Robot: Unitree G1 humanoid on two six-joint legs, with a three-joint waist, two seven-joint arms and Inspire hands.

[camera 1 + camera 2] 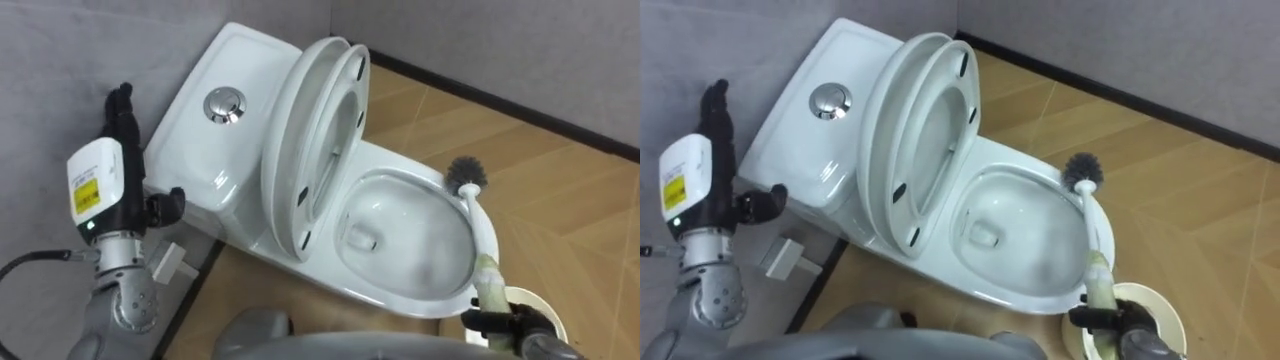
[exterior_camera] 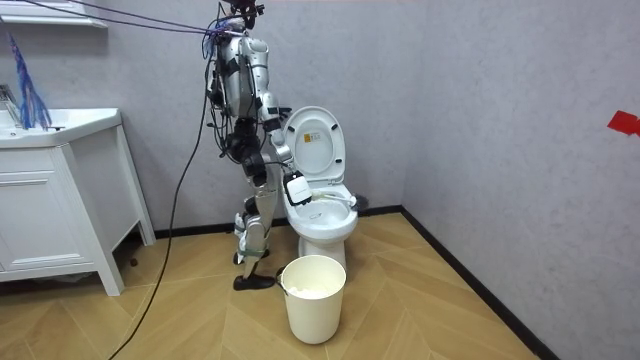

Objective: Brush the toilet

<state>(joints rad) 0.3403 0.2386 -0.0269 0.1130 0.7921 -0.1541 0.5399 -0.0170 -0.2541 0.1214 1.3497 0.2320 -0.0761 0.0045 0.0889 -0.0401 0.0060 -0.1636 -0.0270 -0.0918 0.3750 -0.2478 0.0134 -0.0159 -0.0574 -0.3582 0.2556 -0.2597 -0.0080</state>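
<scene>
1. Low at the left eye view's right, the right hand (image 1: 505, 322) curls its fingers round the handle of the toilet brush (image 1: 480, 215). The bristle head stands beyond those fingers, by the rim of the toilet (image 1: 385, 295) (not down in the bowl).
2. Right eye view: the left hand (image 1: 718, 205) holds its fingers straight up and pressed together, thumb out sideways. The tank (image 1: 790, 135) is just right of them, and the raised seat (image 1: 892, 150) is further right.
3. Room view: the robot stands beside the toilet, with a white bucket (image 2: 313, 295) on the floor before it.
</scene>
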